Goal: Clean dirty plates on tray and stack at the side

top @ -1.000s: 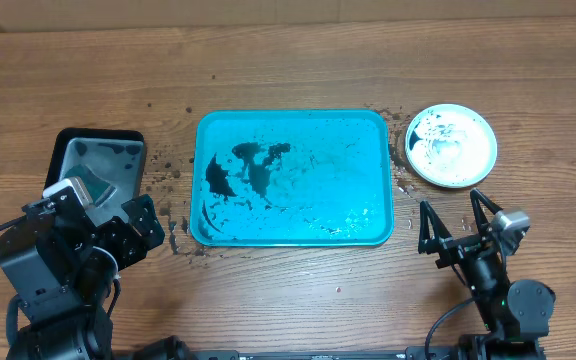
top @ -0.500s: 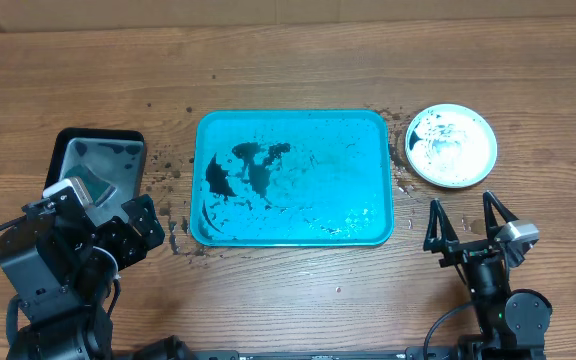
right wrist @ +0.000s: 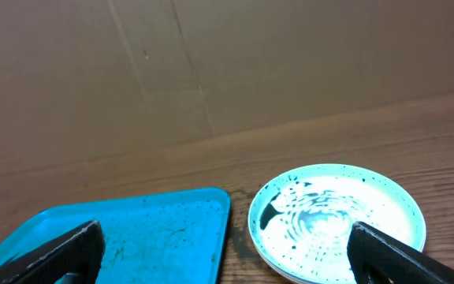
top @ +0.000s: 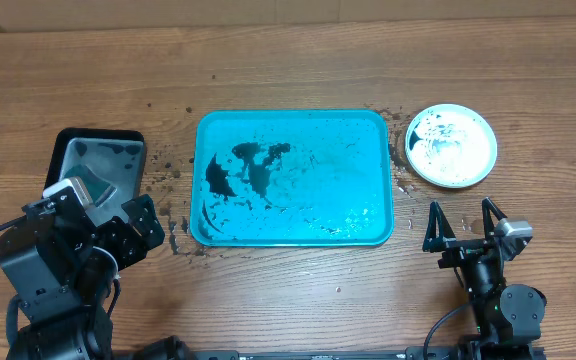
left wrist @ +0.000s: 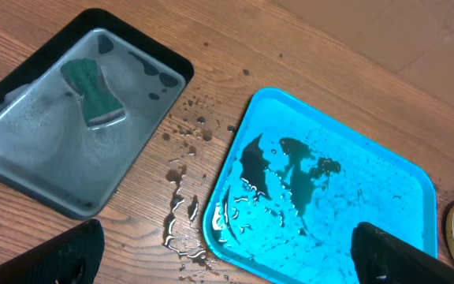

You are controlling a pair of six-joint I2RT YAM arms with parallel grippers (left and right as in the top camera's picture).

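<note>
**Plates beside the tray, both grippers wide**

The tray (top: 348, 170) lies mid-table, wet, with dark smears on its left half and water beads along its near edge. The plates (top: 452, 146) sit on the table (top: 288, 60) just right of the tray's far right corner, apart from it. The top one is pale with a turquoise tint and black smears and specks; how many lie beneath it I cannot tell.

The right gripper (top: 460, 222) hangs near the table's near edge, nearer than the plates and right of the tray, its fingers spread wide and holding nothing. The left gripper (left wrist: 239, 256) is at the near left, also spread wide and empty.

At the left, a black tray (top: 128, 140) holds soapy water and a green sponge (left wrist: 93, 95). Dark specks and drops (left wrist: 184, 150) dot the wood between the two trays.
</note>
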